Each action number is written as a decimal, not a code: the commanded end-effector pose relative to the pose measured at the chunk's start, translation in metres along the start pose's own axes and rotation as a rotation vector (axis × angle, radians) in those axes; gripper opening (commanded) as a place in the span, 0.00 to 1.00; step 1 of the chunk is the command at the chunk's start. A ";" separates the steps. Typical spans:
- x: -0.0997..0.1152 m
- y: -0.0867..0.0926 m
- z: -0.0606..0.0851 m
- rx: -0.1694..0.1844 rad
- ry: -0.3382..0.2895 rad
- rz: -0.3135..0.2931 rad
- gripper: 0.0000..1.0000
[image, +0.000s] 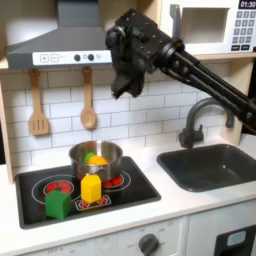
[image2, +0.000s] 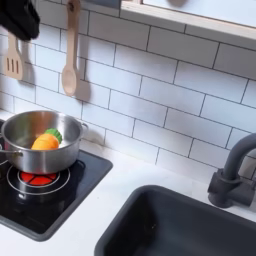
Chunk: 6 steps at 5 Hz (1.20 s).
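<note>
Gripper: mine (image: 125, 84) hangs in the upper middle of the first exterior view, in front of the tiled wall and just under the hood; a dark part of me also fills the top left corner of the second exterior view.
Jaws: dark against dark, so I cannot tell how far apart my fingers stand; I see nothing between them.
Pot: the steel pot (image: 96, 159) sits on the back of the stove, lower left of centre in the first exterior view, well below me. In the second exterior view it (image2: 40, 150) is at the left edge, on a red burner.
In the pot: an orange piece (image2: 44, 143) and a green one (image2: 53, 133) beside it.
Stove: black top (image: 135, 190) with red rings.
Front of pot: a yellow block (image: 91, 188) stands just before it; a green block (image: 58, 204) lies near the stove's front left corner.
On the wall: a wooden spoon (image: 88, 108) hangs just left of me, a wooden spatula (image: 38, 110) further left.
Right side: a dark sink (image: 212, 166) with a grey faucet (image: 203, 115), well apart from the pot.
Upper right: a microwave (image: 215, 27) above my arm.
</note>
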<state>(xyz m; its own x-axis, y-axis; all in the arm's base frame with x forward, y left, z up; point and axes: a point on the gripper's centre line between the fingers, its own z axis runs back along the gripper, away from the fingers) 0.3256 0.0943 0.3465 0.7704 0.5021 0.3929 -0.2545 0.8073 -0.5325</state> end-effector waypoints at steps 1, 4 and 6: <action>-0.050 0.017 -0.016 0.078 0.176 -0.021 0.00; -0.106 0.018 -0.010 0.231 0.461 -0.121 0.00; -0.156 0.014 0.001 0.404 0.646 -0.182 0.00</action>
<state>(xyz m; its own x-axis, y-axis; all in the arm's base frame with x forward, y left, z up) 0.1983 0.0287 0.2804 0.9742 0.1868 -0.1268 -0.2030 0.9705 -0.1300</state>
